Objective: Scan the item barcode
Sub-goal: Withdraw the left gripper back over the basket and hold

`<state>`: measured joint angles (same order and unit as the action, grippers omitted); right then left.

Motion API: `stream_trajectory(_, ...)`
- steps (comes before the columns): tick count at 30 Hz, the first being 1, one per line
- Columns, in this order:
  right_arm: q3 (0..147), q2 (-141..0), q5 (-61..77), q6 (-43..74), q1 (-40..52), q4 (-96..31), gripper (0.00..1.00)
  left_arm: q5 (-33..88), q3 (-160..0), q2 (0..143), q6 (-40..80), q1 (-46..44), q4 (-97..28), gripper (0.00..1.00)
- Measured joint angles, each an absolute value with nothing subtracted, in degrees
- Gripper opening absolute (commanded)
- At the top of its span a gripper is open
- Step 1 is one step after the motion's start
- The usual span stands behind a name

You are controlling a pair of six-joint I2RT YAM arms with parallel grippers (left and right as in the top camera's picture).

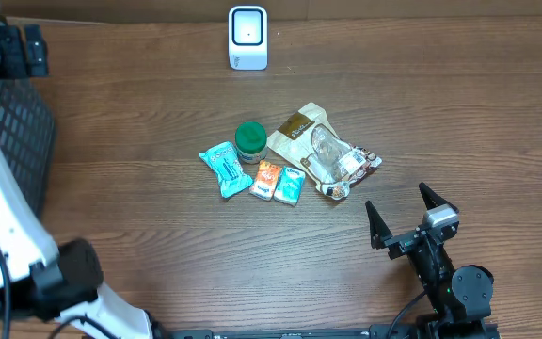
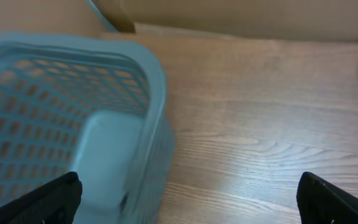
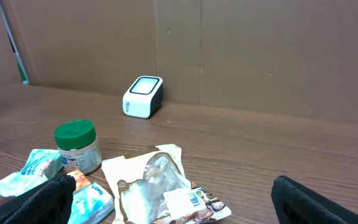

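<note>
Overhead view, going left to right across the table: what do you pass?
Mesh basket → large teal packet → orange packet → small teal packet → clear snack bag → right gripper, open.

No word, brand or number can be read with certainty. The clearest mark is a black barcode on a white sticker (image 3: 186, 199), stuck to the clear bag (image 3: 157, 177) near the middle of the desk (image 3: 278, 155). The small print beside the bars is too fine to make out. The teal packet (image 3: 35, 167) carries blue lettering and the small blue sachet (image 3: 92, 200) pale lettering, both too blurred to read. The print on the orange sachet (image 1: 266, 179) is likewise illegible.
</note>
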<state>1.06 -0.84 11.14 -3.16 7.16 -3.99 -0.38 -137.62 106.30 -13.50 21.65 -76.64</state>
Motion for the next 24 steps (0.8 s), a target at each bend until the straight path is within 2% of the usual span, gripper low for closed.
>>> stream_trajectory(14, 1.1, -0.8, 11.1, -3.2, 7.2, -4.0, 1.0, -4.9, -138.8, 85.4, -13.1, 22.2, -86.0, 1.0)
stream_trajectory(24, 1.1, -0.8, 11.1, -3.2, 7.2, -4.0, 1.0, 2.3, -139.2, 84.0, -15.0, 22.3, -90.6, 1.0)
